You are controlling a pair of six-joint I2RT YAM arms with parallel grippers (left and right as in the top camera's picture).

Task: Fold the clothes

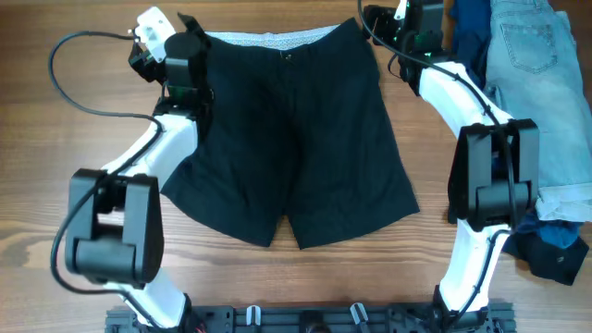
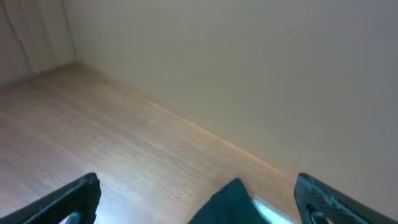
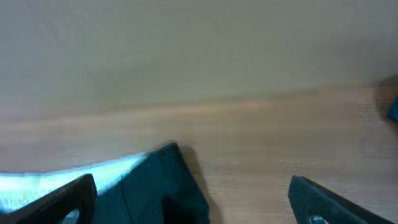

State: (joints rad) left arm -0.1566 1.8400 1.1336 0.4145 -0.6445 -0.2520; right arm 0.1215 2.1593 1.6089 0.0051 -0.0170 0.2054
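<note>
Black shorts point(image 1: 296, 139) lie spread flat in the middle of the wooden table, their pale waistband lining point(image 1: 268, 39) at the far edge and the legs pointing toward me. My left gripper point(image 1: 185, 46) hovers at the shorts' left waistband corner. In the left wrist view that gripper point(image 2: 198, 186) stands open, with the black corner point(image 2: 230, 202) lying loose between the fingers. My right gripper point(image 1: 387, 23) is at the right waistband corner. The right wrist view shows it point(image 3: 191, 186) open too, the corner point(image 3: 158, 190) resting on the table near its left finger point(image 3: 68, 202).
Light-blue denim shorts point(image 1: 536, 74) lie at the far right of the table, with a dark blue garment point(image 1: 467, 28) beside them and another point(image 1: 555, 254) at the right front. A pale wall point(image 2: 249, 62) rises just behind the table's far edge.
</note>
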